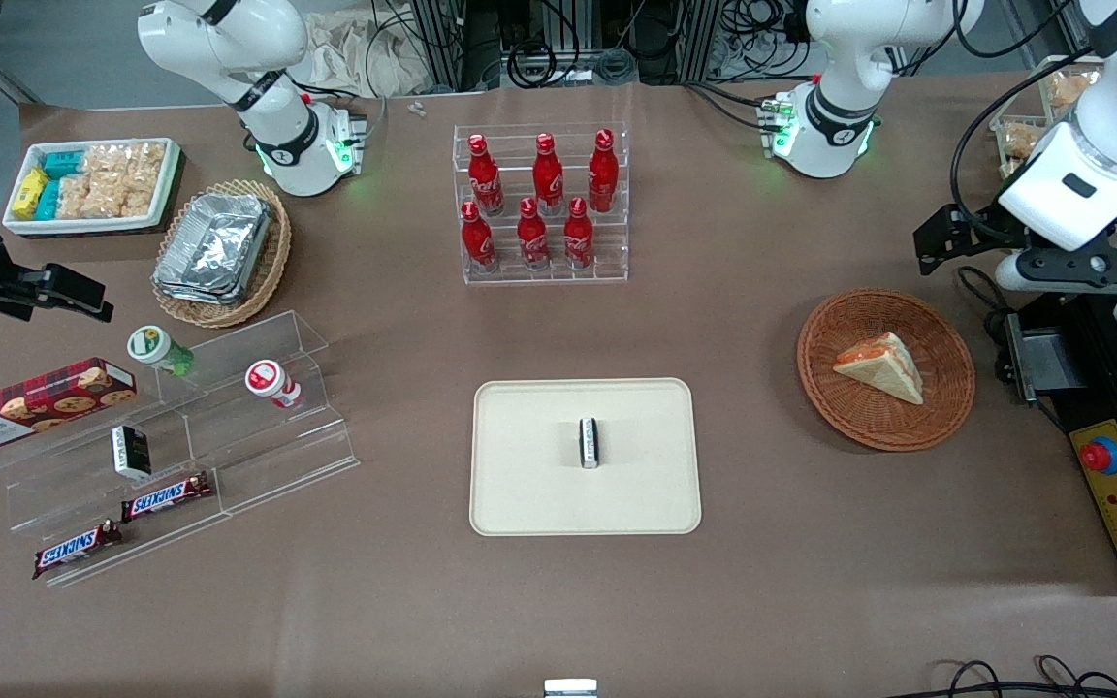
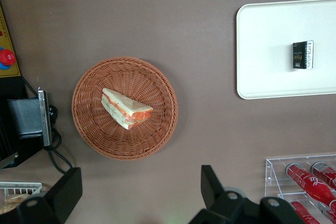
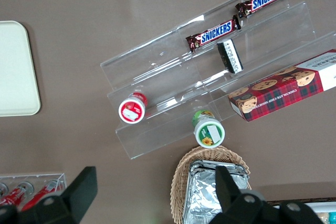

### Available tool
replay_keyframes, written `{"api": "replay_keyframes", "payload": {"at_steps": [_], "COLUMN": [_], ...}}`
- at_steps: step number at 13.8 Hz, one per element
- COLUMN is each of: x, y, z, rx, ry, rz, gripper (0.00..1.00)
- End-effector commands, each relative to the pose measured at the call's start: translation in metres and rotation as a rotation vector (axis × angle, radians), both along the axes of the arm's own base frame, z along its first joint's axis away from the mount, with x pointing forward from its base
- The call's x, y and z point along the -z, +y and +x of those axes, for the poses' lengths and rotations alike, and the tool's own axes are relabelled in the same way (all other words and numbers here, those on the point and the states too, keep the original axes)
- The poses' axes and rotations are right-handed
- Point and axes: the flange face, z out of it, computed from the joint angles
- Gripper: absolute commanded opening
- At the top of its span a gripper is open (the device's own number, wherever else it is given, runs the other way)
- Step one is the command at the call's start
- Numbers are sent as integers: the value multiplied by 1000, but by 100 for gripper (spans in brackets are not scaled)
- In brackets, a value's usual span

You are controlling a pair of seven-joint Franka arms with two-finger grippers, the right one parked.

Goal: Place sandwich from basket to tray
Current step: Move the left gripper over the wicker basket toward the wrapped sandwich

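Observation:
The sandwich (image 1: 880,366), a pale bread wedge with orange-red and green filling, lies in the round reddish-brown wicker basket (image 1: 937,427) toward the working arm's end of the table. Both also show in the left wrist view: the sandwich (image 2: 126,109) and the basket (image 2: 157,140). The cream-beige tray (image 1: 520,485) lies mid-table, nearer the front camera than the bottle rack, and its end shows in the left wrist view (image 2: 262,72). My left gripper (image 1: 961,237) hovers high above the table beside the basket, a little farther from the front camera. In the left wrist view the gripper (image 2: 139,192) is open and empty.
A small black packet (image 1: 590,443) lies on the tray. A clear rack of red bottles (image 1: 541,204) stands farther back. A black box with a red button (image 1: 1116,485) sits at the working arm's table edge. Clear steps with snacks (image 1: 180,436) stand toward the parked arm's end.

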Motion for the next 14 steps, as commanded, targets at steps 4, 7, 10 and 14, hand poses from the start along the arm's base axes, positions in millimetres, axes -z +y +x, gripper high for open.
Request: {"api": "replay_keyframes", "payload": {"at_steps": [4, 7, 10, 14], "x": [-4, 0, 3, 22], "y": [0, 6, 13, 26], "z": [4, 2, 6, -3], "rx": [-16, -30, -255, -481], "ry": [1, 20, 10, 52], "rz": [0, 15, 42, 50], "gripper": [100, 100, 100, 100]}}
